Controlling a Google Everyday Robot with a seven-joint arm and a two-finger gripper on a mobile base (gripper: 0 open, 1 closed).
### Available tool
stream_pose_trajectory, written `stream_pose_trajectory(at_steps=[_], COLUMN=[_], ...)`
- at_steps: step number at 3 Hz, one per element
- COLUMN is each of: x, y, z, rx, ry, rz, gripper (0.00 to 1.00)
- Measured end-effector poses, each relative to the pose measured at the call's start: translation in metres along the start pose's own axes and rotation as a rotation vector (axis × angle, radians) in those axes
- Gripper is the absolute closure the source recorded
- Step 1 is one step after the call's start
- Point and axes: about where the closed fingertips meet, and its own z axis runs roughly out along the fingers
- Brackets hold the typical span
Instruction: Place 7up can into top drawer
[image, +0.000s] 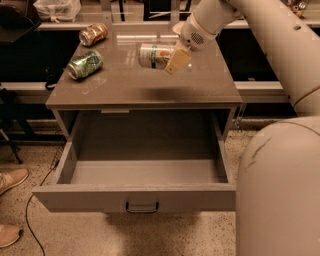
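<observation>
— What lies on your left?

— Two tan shoes (12, 178) on the speckled floor, at the near left edge. On the desk (210, 85) a dark-green can (85, 64) lies on its side near the left edge, and an orange-brown can (93, 34) lies on its side beyond it, at the far left corner.

— And the 7up can?

— The 7up can (154, 55) is in my grip, lying sideways, lifted clear of the desk top above its far middle. Its shadow falls on the surface nearer the front edge. It is well apart from the other two cans.

— How do your fingers stand?

— My fingers (177, 61) are closed over the right end of the can; one tan pad shows on the near side, the other is hidden behind it. My arm (270, 35) comes in from the upper right.

— The top drawer?

— The top drawer (135, 197) is pulled wide out toward the near side, below the desk top, its grey inside showing, with the dark handle (142, 207) at the middle of its front panel. My body (280, 195) fills the near right corner, just beside the drawer's right end.
</observation>
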Motion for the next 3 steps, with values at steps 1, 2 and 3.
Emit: stream_pose_trajectory(at_steps=[1, 2, 3], x=[0.018, 0.037, 0.085], y=[0.043, 0.092, 0.148], z=[-0.007, -0.017, 0.027], rx=[-0.064, -0.100, -0.216], ry=[0.042, 0.054, 0.086], rz=[-0.022, -0.013, 0.049], gripper=[1.00, 1.00, 1.00])
